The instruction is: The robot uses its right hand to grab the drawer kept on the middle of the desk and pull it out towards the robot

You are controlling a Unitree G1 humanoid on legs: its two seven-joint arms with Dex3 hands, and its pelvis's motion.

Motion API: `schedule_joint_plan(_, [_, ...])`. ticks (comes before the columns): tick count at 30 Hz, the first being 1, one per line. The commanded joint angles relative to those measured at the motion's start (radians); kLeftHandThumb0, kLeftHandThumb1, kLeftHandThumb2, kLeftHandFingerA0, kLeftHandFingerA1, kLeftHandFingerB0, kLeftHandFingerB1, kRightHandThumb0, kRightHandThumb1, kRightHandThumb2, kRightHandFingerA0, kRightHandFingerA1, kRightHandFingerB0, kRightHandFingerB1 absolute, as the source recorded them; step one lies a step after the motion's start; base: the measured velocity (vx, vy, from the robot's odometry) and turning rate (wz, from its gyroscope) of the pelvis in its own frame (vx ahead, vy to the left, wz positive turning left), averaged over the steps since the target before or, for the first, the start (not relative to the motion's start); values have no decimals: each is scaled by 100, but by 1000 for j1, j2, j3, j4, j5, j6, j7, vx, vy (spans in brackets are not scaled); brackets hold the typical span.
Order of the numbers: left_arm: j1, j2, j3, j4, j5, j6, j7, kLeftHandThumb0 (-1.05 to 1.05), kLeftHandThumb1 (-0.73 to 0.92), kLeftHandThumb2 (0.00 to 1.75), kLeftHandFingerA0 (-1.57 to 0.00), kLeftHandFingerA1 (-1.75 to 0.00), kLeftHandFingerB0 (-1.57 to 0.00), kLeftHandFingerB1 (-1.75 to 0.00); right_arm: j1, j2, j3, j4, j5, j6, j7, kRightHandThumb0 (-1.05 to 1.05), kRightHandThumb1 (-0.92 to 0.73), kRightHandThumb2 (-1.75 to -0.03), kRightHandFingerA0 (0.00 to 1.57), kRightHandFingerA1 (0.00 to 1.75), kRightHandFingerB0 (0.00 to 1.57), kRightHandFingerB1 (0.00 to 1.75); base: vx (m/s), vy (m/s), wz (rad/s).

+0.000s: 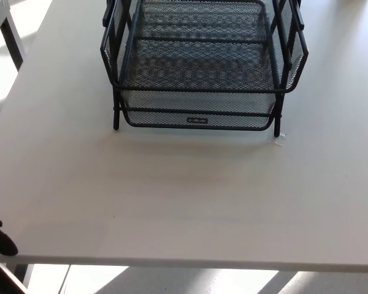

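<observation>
Fingers unreadable on left hand (pixel 0 237) at desk (pixel 184 196) edge, far from mesh drawer (pixel 199 117).

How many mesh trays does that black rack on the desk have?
2 show: an upper tray and a lower tray beneath it, bearing a small label. The rack runs past the picture's top edge, so more may be hidden.

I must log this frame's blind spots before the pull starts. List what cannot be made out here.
- Mesh drawer organizer, head view: its top and back are cut off by the upper edge.
- Label on the lower drawer front: too small to read.
- Left hand: only a dark part shows at the left edge, so its fingers cannot be judged.
- Right hand: not in view.
- Small scrap on the desk: too small to identify.
</observation>
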Motion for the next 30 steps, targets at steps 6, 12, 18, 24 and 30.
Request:
schedule_joint_plan(6, [0, -2, 0, 6, 23, -6, 14, -29, 56, 57, -79, -84, -79, -54, -11, -35, 86, 60, 116, 41, 179, -62, -66, -59, 22, 51, 22, 28, 0, 0, 0])
schedule_joint_plan(12, [1, -9, 1, 4, 21, -7, 19, -29, 55, 57, -80, -87, -80, -56, -73, -81, 209, 150, 93, 56, 293, -72, -56, -87, 23, 55, 9, 39, 0, 0, 0])
schedule_joint_plan(18, [17, -10, 4, -7, 24, 10, 17, -29, 56, 57, -77, -84, -78, -54, -86, -111, 260, 127, 113, 59, 381, -71, -58, -88, 29, 58, 9, 39, 0, 0, 0])
schedule_joint_plan(24, [23, -16, 5, -3, 30, 3, 32, -28, 55, 57, -80, -84, -80, -54, -79, -135, 288, 108, 133, 40, 384, -35, -45, -101, 75, 90, 0, 47, 0, 0, 0])
schedule_joint_plan(30, [24, -18, 6, -11, 12, 20, 14, -29, 56, 57, -78, -84, -79, -54, -78, -141, 304, 98, 147, 50, 390, -64, -71, -62, 58, 78, 17, 27, 0, 0, 0])
